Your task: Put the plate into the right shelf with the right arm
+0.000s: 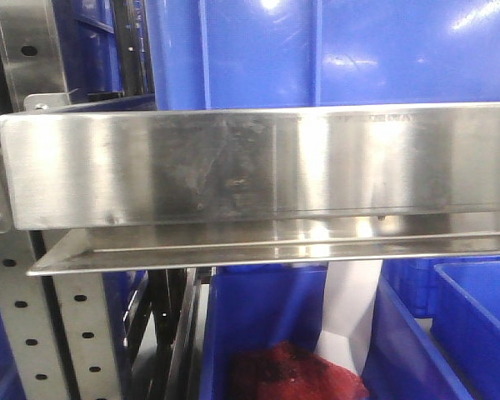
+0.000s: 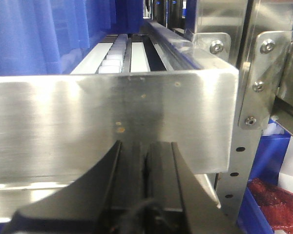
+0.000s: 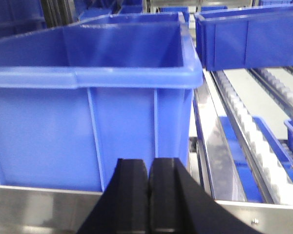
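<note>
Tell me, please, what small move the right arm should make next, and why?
Probably back away to look for the plate. The right gripper is shut with nothing between its fingers, facing a blue bin on the right shelf, and no plate shows in any view.

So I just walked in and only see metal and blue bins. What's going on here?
Nothing is being handled right now. Both grippers are shut and empty: the left gripper faces the steel front rail of the rack, and the right gripper sits before a large blue bin on the shelf. No plate shows in any view.
</note>
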Tool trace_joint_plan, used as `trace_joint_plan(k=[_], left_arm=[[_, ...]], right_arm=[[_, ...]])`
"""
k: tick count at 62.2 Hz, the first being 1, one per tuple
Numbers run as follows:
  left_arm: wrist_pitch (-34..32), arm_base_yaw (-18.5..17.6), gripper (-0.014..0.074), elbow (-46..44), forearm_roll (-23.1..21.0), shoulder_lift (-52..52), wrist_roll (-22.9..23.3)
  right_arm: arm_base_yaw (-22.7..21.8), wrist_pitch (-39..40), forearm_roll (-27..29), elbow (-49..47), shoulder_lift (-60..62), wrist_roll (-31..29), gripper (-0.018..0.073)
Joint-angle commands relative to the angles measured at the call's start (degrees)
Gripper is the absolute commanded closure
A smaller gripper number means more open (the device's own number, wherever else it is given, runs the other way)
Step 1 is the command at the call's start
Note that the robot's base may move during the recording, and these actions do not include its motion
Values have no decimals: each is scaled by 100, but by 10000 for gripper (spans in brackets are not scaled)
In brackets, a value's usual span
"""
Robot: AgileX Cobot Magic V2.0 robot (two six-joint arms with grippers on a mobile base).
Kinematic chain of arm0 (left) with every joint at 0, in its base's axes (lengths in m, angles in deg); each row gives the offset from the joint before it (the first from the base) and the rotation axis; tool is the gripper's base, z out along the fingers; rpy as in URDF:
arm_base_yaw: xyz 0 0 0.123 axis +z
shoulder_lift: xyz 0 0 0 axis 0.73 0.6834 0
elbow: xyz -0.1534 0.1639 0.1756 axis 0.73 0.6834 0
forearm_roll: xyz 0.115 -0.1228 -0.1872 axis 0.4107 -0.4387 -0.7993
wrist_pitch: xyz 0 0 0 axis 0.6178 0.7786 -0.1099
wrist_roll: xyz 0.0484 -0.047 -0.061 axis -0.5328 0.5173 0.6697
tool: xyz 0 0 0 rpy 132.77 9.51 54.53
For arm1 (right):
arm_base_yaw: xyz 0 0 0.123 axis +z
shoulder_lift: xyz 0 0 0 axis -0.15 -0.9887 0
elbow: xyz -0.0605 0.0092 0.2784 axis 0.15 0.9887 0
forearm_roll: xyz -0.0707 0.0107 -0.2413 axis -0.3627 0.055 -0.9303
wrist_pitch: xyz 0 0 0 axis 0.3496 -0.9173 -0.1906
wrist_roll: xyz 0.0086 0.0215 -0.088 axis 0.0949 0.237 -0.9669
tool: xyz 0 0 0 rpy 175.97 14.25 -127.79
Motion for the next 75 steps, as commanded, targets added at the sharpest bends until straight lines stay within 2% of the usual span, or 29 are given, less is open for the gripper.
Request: trace_joint_plan(k=[1, 8, 12, 23, 29, 35, 42, 64, 75], left_arm=[[-478, -18, 643, 42, -45, -65, 16], [-478, -18, 643, 42, -45, -65, 16], [-478, -18, 643, 42, -45, -65, 16], [-478, -18, 643, 42, -45, -65, 16], [-478, -18, 643, 42, -45, -65, 16], [-478, -18, 643, 42, -45, -65, 16], [-478, -18, 643, 42, -45, -65, 16], [-478, -18, 643, 42, -45, -65, 16], [-478, -18, 643, 42, -45, -65, 16]], right_arm=[[2, 630, -55, -117, -68, -48, 535], [-4, 1080, -48, 76, -82, -93, 535], [-50, 1430, 27, 282, -60, -390, 535], [-475, 2063, 921, 1042, 155, -1524, 535], [-826, 2340, 1311, 1504, 369, -1798, 535], [-1168, 2711, 1424, 1999, 632, -1818, 535], [-1371, 3099, 1429, 2605, 976, -1813, 535], [-1377, 4370, 1458, 4137, 1694, -1793, 535], [-1377, 4250, 1480, 4147, 1688, -1755, 535]])
